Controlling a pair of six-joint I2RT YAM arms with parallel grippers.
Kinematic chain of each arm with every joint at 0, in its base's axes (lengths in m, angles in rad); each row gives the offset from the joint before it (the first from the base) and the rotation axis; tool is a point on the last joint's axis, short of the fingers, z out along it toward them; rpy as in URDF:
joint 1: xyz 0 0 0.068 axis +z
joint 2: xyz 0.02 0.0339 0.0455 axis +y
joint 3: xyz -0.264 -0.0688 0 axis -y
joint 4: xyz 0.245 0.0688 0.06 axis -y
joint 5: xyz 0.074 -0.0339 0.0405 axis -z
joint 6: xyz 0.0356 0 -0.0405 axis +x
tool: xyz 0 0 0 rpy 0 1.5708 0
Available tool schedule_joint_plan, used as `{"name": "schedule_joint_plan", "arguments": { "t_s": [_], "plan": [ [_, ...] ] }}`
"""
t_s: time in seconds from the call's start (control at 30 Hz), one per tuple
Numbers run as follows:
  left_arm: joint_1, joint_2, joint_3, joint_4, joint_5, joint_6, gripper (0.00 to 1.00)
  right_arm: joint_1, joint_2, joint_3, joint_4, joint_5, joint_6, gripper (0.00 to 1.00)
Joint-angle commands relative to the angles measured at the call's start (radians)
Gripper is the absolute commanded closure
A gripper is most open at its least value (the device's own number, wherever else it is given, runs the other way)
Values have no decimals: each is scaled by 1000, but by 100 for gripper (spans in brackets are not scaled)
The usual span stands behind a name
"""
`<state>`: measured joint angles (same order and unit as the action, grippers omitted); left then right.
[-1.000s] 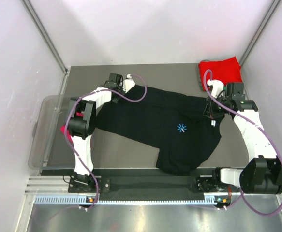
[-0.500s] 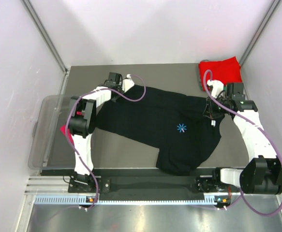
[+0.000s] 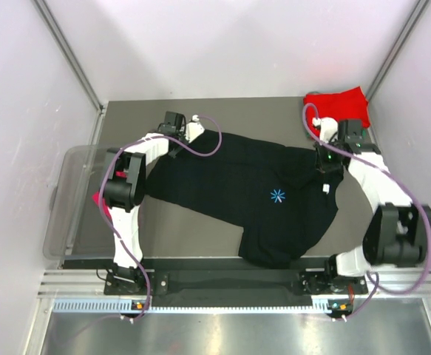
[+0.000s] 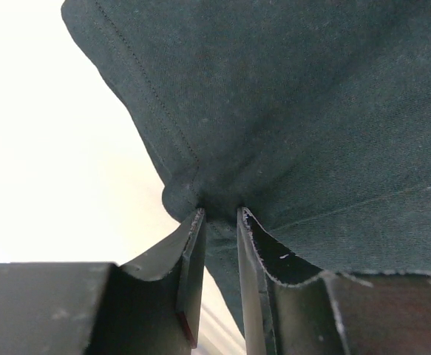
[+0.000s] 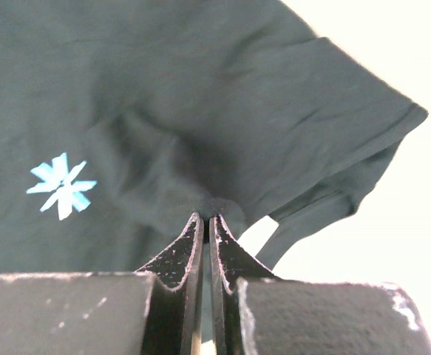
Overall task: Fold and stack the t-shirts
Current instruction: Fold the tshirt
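Observation:
The black t-shirt (image 3: 252,194) with a light-blue starburst print (image 3: 277,196) lies spread across the middle of the table. My left gripper (image 3: 194,133) is partly open at its far left edge; the left wrist view shows the hem (image 4: 274,148) between the fingers (image 4: 191,251). My right gripper (image 3: 323,164) is shut and empty above the shirt's right side near the collar; the right wrist view shows cloth (image 5: 200,133) bunched below the fingertips (image 5: 194,237) with the starburst (image 5: 61,185) to the left. A folded red t-shirt (image 3: 338,107) lies at the back right corner.
A clear plastic bin (image 3: 71,207) stands at the table's left edge with a bit of red or magenta cloth (image 3: 101,203) showing by the left arm. White walls enclose the table on three sides. The arm bases stand along the near rail (image 3: 230,281).
The right arm has swung back and inward toward the far edge, empty above the shirt. The left arm and the shirt's shape look nearly the same.

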<state>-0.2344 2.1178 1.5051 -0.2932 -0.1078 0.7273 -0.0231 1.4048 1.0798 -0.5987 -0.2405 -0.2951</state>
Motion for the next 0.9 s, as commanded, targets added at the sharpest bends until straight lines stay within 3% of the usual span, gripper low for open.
{"name": "schedule_joint_plan", "arguments": {
  "t_s": [0.0,0.17,0.33,0.37,0.4,0.57,0.7,0.77,0.87],
  "plan": [
    [12,-22,-20,-66,10,-14,71,-11,138,118,154,116,-15,100],
    [12,-12,-11,-66,8,-20,71,-35,301,262,184,150,11,100],
    [12,-7,-8,-64,10,-32,72,-41,342,289,231,205,16,100],
    [12,-9,-9,-66,10,-34,72,-41,345,287,232,217,23,95],
    [12,-7,-11,-67,11,-37,72,-41,342,284,234,231,27,79],
    [12,-7,-14,-69,8,-42,73,-41,141,114,309,218,-15,55],
    [12,-9,-14,-69,10,-49,73,-38,11,0,233,-37,-159,56],
    [12,-9,-13,-67,13,-52,73,-31,17,-27,148,-104,-222,65],
    [12,-5,-13,-63,13,-57,73,-31,57,-58,113,-137,-298,71]
  ]
}}
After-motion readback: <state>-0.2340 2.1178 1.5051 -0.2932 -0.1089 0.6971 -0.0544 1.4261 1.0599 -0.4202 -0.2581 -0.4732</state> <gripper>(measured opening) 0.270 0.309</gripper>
